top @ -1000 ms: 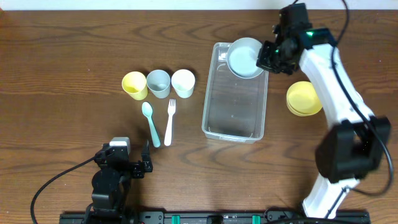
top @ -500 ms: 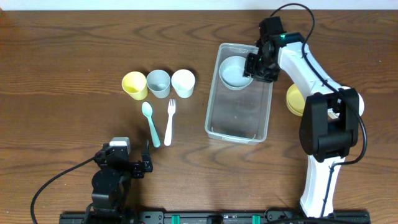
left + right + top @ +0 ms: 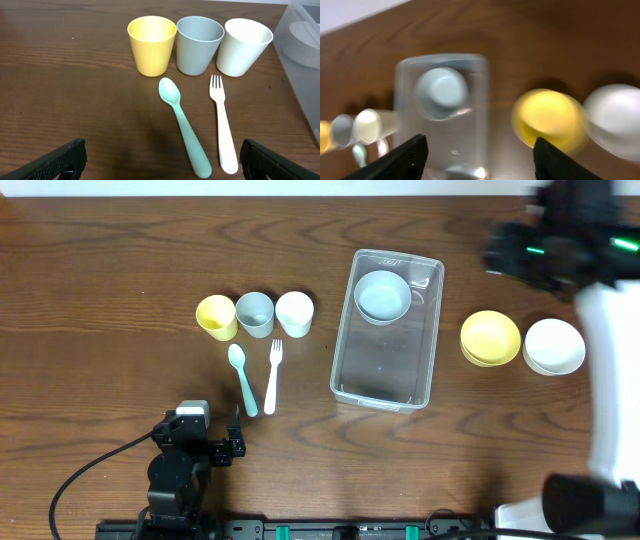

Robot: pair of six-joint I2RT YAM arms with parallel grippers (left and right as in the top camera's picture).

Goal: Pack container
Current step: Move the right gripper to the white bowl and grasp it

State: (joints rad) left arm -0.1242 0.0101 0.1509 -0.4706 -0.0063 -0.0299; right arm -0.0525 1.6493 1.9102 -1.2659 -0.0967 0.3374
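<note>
The clear container (image 3: 385, 370) lies mid-table with a pale blue bowl (image 3: 383, 296) resting in its far end. My right gripper (image 3: 535, 255), a blur high at the back right, is well away from the tub. In the right wrist view that gripper (image 3: 482, 157) is open and empty, high above the container (image 3: 455, 145) and the bowl (image 3: 441, 92). My left gripper (image 3: 215, 442) rests open at the front left. In its wrist view the left gripper (image 3: 162, 160) holds nothing, short of a teal spoon (image 3: 182, 125) and a white fork (image 3: 222, 130).
A yellow cup (image 3: 216, 317), grey-blue cup (image 3: 254, 313) and white cup (image 3: 294, 312) stand in a row left of the tub, with spoon (image 3: 242, 378) and fork (image 3: 272, 375) in front. A yellow bowl (image 3: 490, 338) and white bowl (image 3: 554, 346) sit right of it.
The right gripper set the pale blue bowl into the container's far end, opened, and pulled up and away to the right. The left arm has not moved.
</note>
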